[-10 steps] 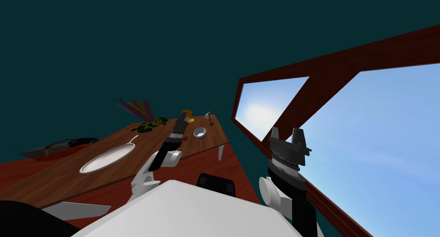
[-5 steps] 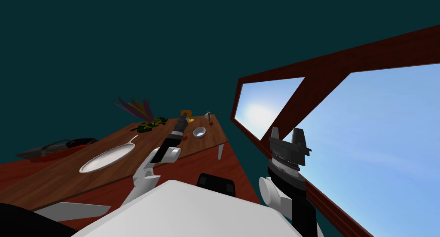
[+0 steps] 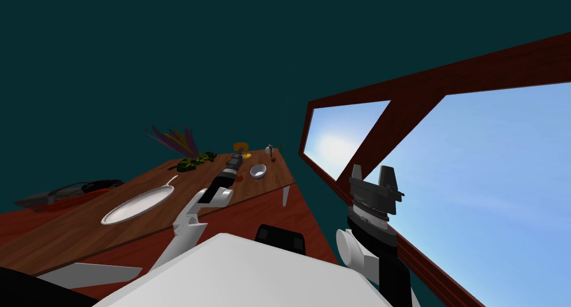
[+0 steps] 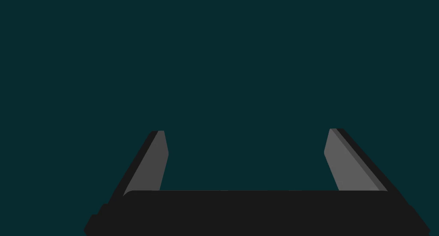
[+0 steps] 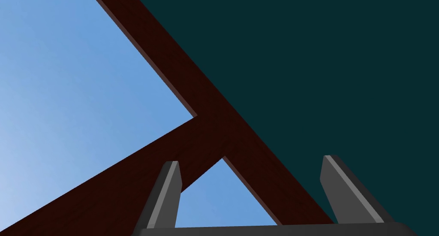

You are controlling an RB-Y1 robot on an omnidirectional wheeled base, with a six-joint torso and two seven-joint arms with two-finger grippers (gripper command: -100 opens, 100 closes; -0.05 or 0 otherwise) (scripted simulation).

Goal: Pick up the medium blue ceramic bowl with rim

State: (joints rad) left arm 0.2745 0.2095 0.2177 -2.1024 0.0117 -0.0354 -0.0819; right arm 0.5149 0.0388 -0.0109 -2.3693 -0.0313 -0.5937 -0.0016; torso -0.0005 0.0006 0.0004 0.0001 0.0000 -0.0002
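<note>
A small pale bowl (image 3: pixel 258 171) with a rim stands on the wooden table (image 3: pixel 167 214) near its far right corner. My left arm reaches out over the table, and its gripper (image 3: pixel 239 157) hangs just left of the bowl, above the tabletop. In the left wrist view that gripper (image 4: pixel 246 137) is open, with nothing between its fingers and a flat teal wall ahead. My right gripper (image 3: pixel 372 176) is raised at my right side by the window, open and empty (image 5: pixel 253 165).
A white pan (image 3: pixel 136 204) with a handle lies mid-table. At the far edge are a purple-leaved plant (image 3: pixel 177 141), green items (image 3: pixel 192 163), an orange thing (image 3: pixel 241 146) and a small bottle (image 3: pixel 270 149). A dark tray (image 3: pixel 69 191) lies far left. A red-framed window (image 3: pixel 390 125) fills the right.
My left arm has stretched farther out over the table, carrying its gripper away from me beside the bowl. The right arm has not moved.
</note>
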